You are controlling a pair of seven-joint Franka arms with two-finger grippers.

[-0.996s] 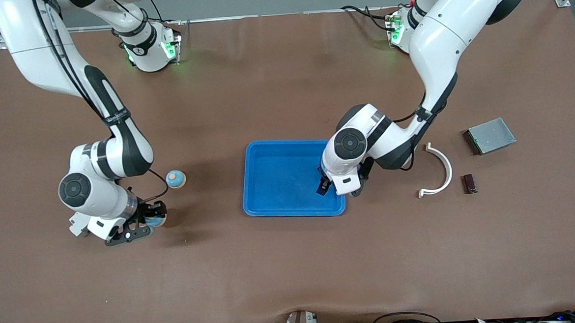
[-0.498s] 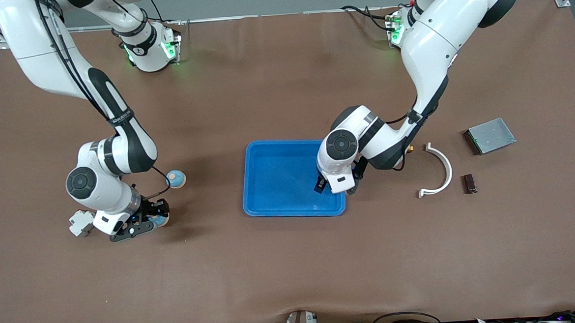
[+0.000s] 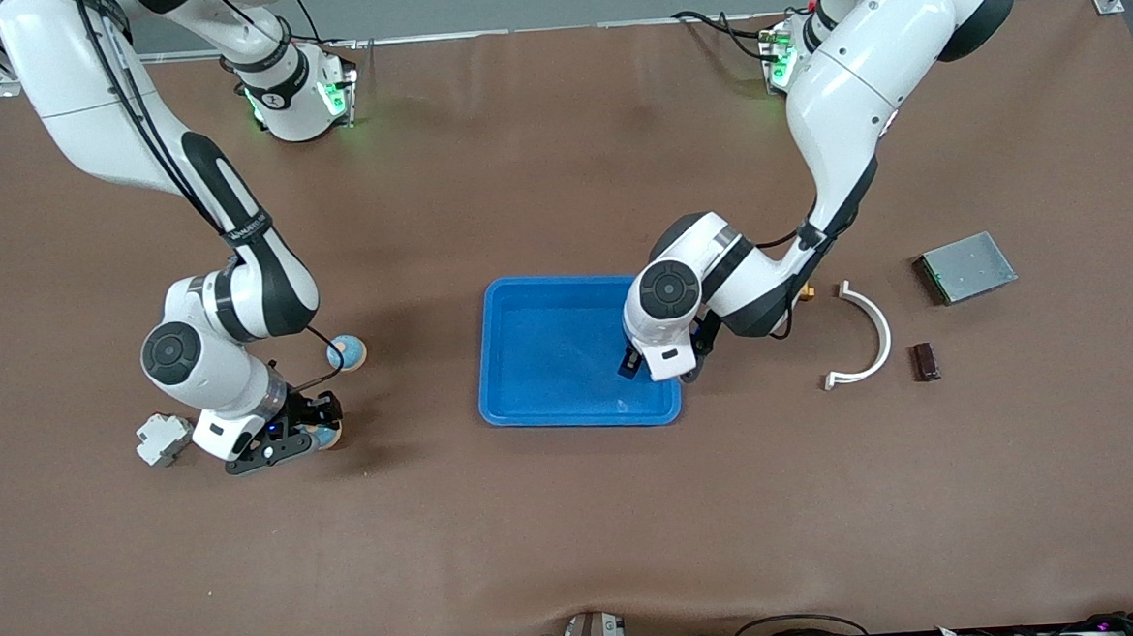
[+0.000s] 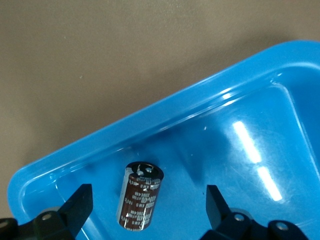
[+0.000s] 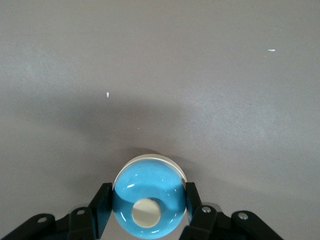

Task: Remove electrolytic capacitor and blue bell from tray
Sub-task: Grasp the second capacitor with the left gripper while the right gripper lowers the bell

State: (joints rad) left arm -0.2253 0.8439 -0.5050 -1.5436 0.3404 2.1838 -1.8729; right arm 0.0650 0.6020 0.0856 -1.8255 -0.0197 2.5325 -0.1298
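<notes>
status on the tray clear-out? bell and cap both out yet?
Half done. The blue bell is out of the tray: the right gripper is shut on it over bare table at the right arm's end. The electrolytic capacitor lies in a corner of the tray, with the left gripper open over it, a finger on each side, not gripping. Left to do: grasp it, lift it out, release the bell.

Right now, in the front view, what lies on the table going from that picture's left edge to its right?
White connector block → right end effector holding blue bell → second bell → tray → white curved piece → small brown block → grey metal box.
</notes>
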